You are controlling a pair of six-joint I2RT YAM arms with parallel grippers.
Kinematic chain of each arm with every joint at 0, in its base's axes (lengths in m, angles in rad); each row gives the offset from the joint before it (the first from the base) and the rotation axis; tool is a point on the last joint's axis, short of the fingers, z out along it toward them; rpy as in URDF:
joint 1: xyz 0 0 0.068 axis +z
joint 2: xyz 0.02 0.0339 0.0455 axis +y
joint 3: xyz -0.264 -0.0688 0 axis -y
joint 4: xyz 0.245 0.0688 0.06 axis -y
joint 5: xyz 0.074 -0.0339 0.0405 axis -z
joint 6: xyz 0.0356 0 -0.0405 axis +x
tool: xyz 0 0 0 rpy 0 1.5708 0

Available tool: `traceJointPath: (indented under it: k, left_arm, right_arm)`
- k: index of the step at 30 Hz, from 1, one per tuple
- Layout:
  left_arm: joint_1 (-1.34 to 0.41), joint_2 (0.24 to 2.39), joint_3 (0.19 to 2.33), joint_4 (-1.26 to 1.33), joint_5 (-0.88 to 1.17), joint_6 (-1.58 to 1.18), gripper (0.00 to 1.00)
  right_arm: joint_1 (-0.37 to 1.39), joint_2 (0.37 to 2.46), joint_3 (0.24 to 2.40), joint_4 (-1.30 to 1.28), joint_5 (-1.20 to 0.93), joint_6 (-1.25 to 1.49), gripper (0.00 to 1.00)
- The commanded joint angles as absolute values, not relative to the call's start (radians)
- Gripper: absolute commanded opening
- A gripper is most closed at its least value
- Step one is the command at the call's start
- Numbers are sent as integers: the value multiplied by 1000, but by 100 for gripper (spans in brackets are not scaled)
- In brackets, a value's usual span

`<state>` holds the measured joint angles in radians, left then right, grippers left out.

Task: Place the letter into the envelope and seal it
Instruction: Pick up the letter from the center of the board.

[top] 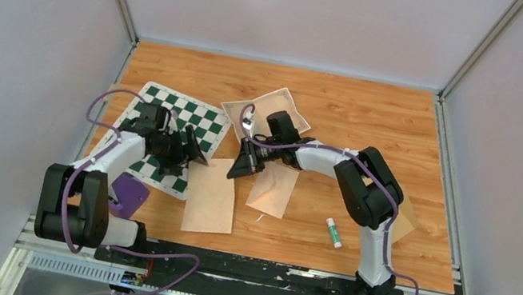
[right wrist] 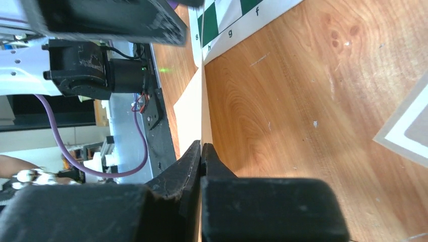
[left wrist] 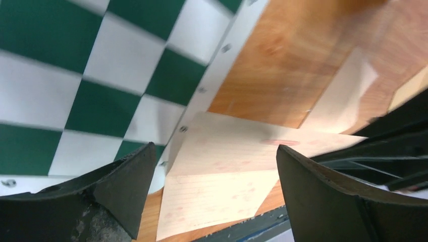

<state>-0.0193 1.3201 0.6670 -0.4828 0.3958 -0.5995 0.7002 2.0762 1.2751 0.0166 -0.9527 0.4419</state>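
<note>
A cream sheet with a printed border lies flat at the back centre of the table, with nothing on it. The tan letter [top: 210, 197] lies in front of it, beside the chess mat [top: 167, 135]. My right gripper [top: 243, 167] is shut on the letter's far right edge. In the right wrist view that thin edge [right wrist: 203, 116] runs straight out from between the pressed jaws of the right gripper [right wrist: 202, 146]. My left gripper [top: 195, 157] hovers open over the letter's far left corner. The letter [left wrist: 222, 171] shows between its spread fingers, untouched, in the left wrist view around the left gripper [left wrist: 214, 154].
The smaller pale tan envelope [top: 273, 188] lies just right of the letter. A glue stick [top: 333, 232] rests near the right arm's base. A purple object [top: 128, 193] sits by the left arm. Another tan piece [top: 408, 219] pokes out behind the right arm.
</note>
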Motion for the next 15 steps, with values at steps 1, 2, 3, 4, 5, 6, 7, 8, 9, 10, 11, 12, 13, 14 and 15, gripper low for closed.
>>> traceJointPath:
  k: [1,2,3,4,5,6,7,8,9,10,11,12,13,14,15]
  left_arm:
    - [-15,1315,850,-498,474,-457,97]
    - [-15,1315,916,-502,508,-413,98]
    - [-15,1310,947,-498,526,-396,99]
    - [-15,1304,1005,-489,564,-362,99]
    - [-15,1288,1028,-456,582,-347,99]
    - [-15,1277,1062,-405,618,-325,99]
    - [-15,1254,1076,-376,638,-315,99]
    - [-16,1244,1098,-315,673,-300,99]
    - [-17,1226,1110,-286,685,-295,99]
    - [-17,1219,1135,-238,701,-284,99]
    - [-17,1216,1152,-223,706,-276,100]
    - [-17,1223,1194,-207,726,-255,100]
    - [-17,1229,1215,-202,763,-244,100]
    - [-17,1245,1261,-197,783,-222,100]
    - [-17,1254,1298,-191,832,-216,100]
  right_arm:
    - [667,1994,1347,-25,-1005,316,0]
    - [652,1971,1362,-62,-1010,279,0]
    - [635,1943,1378,-99,-1011,244,0]
    - [619,1914,1394,-138,-1012,206,0]
    - [601,1885,1412,-178,-1015,166,0]
    - [581,1858,1437,-227,-1017,125,0]
    - [562,1835,1462,-273,-1019,93,0]
    - [538,1815,1496,-311,-1025,69,0]
    - [512,1798,1529,-339,-1032,57,0]
    - [474,1785,1580,-366,-1040,51,0]
    - [448,1777,1626,-402,-1052,43,0]
    - [426,1774,1677,-442,-1057,33,0]
    - [404,1775,1726,-475,-1062,23,0]
    - [387,1774,1771,-499,-1064,22,0]
    - [368,1771,1804,-508,-1065,25,0]
